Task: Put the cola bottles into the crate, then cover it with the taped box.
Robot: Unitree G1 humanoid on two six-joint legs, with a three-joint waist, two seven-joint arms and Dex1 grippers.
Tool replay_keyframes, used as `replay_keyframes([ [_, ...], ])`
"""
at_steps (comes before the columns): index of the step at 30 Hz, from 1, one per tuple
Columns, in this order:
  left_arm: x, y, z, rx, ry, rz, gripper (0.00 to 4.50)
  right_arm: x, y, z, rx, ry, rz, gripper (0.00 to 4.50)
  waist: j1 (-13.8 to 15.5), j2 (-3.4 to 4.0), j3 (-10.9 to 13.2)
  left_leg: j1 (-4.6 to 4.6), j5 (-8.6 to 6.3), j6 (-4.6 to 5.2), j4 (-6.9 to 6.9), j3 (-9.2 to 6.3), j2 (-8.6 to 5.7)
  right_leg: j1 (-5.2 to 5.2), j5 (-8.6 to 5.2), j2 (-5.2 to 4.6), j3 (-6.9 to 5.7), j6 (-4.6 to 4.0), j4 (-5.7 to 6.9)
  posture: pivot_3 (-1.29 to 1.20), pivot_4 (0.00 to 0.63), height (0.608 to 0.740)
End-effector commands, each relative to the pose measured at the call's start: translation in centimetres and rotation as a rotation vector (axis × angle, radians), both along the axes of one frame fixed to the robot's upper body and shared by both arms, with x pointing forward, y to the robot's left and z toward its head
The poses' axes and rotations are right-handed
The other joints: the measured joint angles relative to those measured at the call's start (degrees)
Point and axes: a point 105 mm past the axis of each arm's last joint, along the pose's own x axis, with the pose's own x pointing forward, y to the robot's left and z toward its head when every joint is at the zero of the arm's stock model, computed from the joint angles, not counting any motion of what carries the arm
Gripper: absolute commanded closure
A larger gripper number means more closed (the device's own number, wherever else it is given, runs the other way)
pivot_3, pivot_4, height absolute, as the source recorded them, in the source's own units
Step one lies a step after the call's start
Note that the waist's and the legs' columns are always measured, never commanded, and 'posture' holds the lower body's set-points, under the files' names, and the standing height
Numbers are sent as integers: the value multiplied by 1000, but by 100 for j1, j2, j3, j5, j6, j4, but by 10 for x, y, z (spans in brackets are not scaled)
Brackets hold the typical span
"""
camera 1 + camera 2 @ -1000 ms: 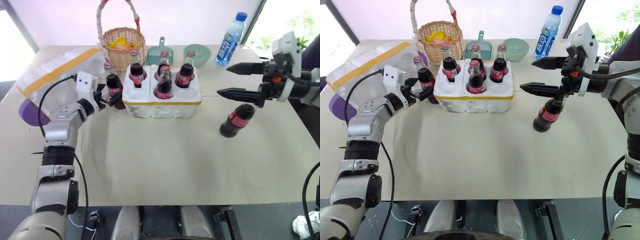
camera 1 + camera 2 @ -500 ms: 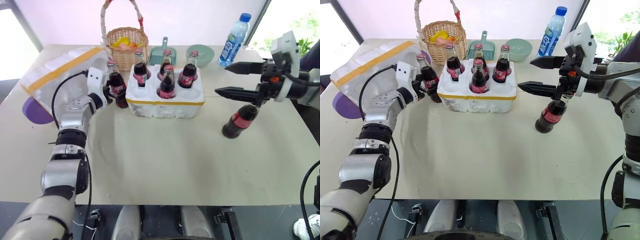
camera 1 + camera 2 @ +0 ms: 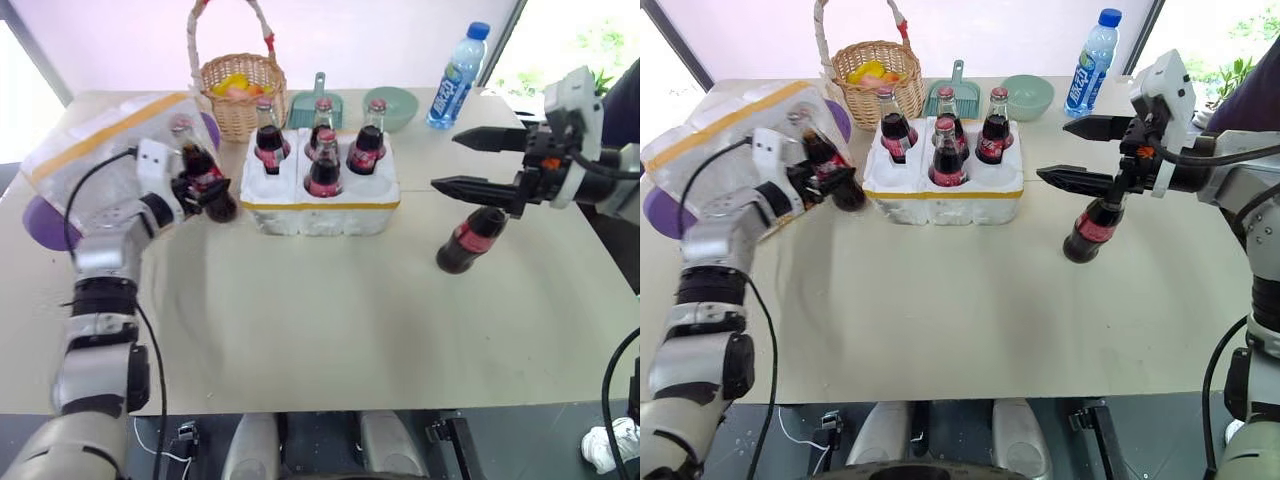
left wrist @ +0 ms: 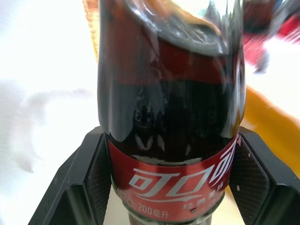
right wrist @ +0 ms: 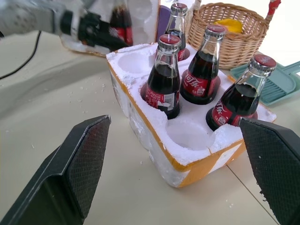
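Black fingers of the left gripper [image 4: 164,187] press both sides of a cola bottle [image 4: 168,117] at its red label; the bottle leans, lifted off the table, just left of the crate [image 3: 320,205]. Behind that gripper lies the taped box [image 3: 95,150], tilted on its side. Crate holds four bottles [image 5: 164,79] upright in its wells; two wells [image 5: 190,133] stand empty, one of them nearest the right gripper [image 3: 470,160]. Right gripper's jaws are spread wide and hold nothing, pointing toward the crate. Below its fingers a sixth bottle [image 3: 468,240] stands on the table [image 3: 330,320], untouched.
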Motion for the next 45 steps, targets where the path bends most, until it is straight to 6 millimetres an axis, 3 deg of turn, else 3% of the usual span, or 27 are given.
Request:
replay_keyframes([
  [1, -42, -13, 89, -6, -229, -227, 1733, -10, -1, 13, -9, -56, 17, 0, 25, -17, 10, -2, 0, 0, 1, 0, 0, 0, 0, -1, 0, 0, 0, 0, 150, 740],
  [5, -57, -25, 114, 15, -254, -339, 1733, -11, -3, 13, -15, -57, 16, 0, 71, -16, 10, 2, 0, 0, 2, 2, -5, 9, 0, -9, -2, 0, -7, 0, 150, 740],
  [9, -43, -47, 126, -15, -272, -371, 1733, -8, -2, 13, -10, -60, 10, 0, 78, -17, 10, 5, 1, -1, 10, -2, -6, 18, 0, -6, -8, 0, -4, 0, 150, 740],
  [16, -8, -78, 91, 23, -221, -409, 1733, -7, 1, 11, 2, -54, 14, 0, -8, -15, 10, 5, 2, 0, 3, 0, -3, 5, 0, 4, -3, 0, -1, 0, 150, 740],
  [29, 7, -106, 35, 248, -185, -430, 1733, -6, -3, 6, 22, -45, -21, 0, 42, -17, 12, -2, 2, 0, 3, 5, -5, 1, 0, -1, 1, 0, -2, 0, 150, 740],
  [32, 19, -108, 22, 219, -179, -338, 1733, -5, -2, 7, 23, -51, -21, 0, 53, -16, 11, -1, 2, 0, 4, 4, -5, 1, 0, -1, 1, 0, -2, 0, 150, 740],
  [34, 24, -104, 20, 201, -176, -293, 668, -5, -1, 8, 14, -57, -17, 0, 64, -16, 11, -2, 2, 0, 5, 2, -6, 1, 0, -2, 0, 0, -1, 0, 150, 740],
  [36, 24, -100, 21, 193, -172, -289, 9, -6, -1, 10, 11, -60, -15, 0, 57, -16, 11, 1, 2, 0, 6, 2, -6, 6, 0, -3, 0, 1, -1, 0, 150, 740],
  [41, 10, -92, 38, 112, -180, -352, 9, -11, -7, 18, 24, -70, -26, 0, 23, -15, 11, 3, 2, 1, 5, 0, -5, 7, 0, 0, -1, 1, 0, 0, 150, 740],
  [44, -13, -87, 68, 4, -199, -454, 9, -23, -13, 30, 84, -61, -15, 0, 16, -15, 11, 2, 2, 1, 3, 0, -3, 3, 0, 0, 0, 0, 1, 0, 150, 740],
  [45, -30, -83, 87, -42, -219, -518, 9, -36, -16, 33, 112, -52, 5, 0, 28, -15, 10, 2, 2, 1, 3, -1, -3, 3, 0, 0, -1, 1, 1, 0, 150, 740],
])
